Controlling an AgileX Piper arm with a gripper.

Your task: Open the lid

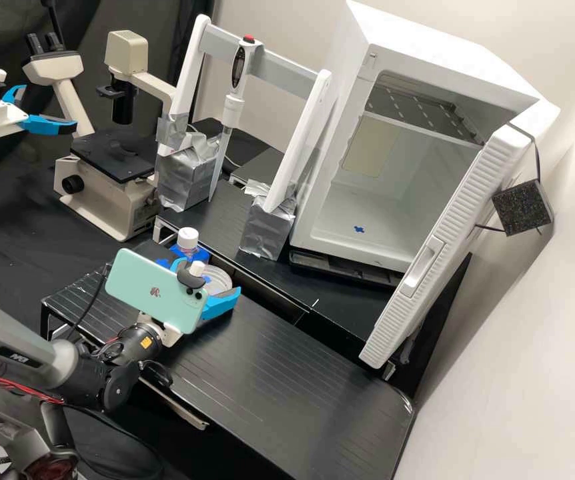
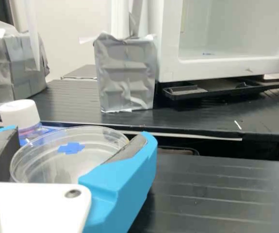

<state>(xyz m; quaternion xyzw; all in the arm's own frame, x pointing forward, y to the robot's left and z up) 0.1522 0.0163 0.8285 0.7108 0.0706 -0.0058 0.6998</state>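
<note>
The claw [image 1: 211, 275] is around the clear round dish [image 2: 52, 162] — whether released or grasping it, I cannot tell.

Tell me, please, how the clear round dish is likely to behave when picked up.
The clear dish looks thin-walled and keeps a crisp round rim, so it is probably stiff and light for its size. Its smooth, glossy surface may slip in a loose grip, and such a thin wall could crack if squeezed hard.
</note>
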